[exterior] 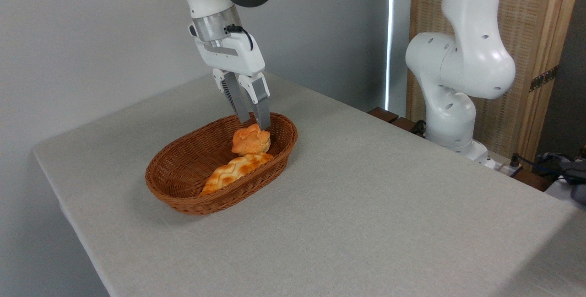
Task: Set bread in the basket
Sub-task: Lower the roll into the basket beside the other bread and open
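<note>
The basket [183, 175] is an oval brown wicker one, left of the table's centre. Inside it, at the far right end, sits the bread [250, 141], a small golden-orange knotted bun. It rests against the basket wall and beside the end of a longer loaf. My gripper [254, 124] comes down from above with its two grey fingers [262, 105] wide apart. Their tips are near the bun's lumpy top. The bun's underside and where it meets the basket floor are hidden by the loaf and rim.
A longer flat braided loaf [233, 172] lies along the basket's near side. The arm's white base [451, 118] stands at the table's far right edge. A grey wall runs behind the table, and cables [549, 162] lie at the right.
</note>
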Controlling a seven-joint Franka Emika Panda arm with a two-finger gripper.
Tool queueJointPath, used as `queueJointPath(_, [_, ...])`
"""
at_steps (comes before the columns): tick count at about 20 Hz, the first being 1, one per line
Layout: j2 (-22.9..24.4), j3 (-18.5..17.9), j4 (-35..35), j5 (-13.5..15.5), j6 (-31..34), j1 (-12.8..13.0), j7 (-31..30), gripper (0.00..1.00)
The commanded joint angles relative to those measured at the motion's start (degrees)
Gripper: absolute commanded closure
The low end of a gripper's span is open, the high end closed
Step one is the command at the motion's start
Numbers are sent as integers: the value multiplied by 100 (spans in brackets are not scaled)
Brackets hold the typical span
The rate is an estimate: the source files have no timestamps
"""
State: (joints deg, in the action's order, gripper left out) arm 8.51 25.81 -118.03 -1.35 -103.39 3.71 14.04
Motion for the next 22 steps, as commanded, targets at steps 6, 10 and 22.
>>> queueJointPath(6, [-121, -1209, 1088, 65, 134, -300, 842, 0])
queueJointPath(10, [-384, -1982, 2035, 109, 871, -292, 2303, 0])
queueJointPath(22, [-939, -2432, 2988, 161, 1497, -257, 2551, 0])
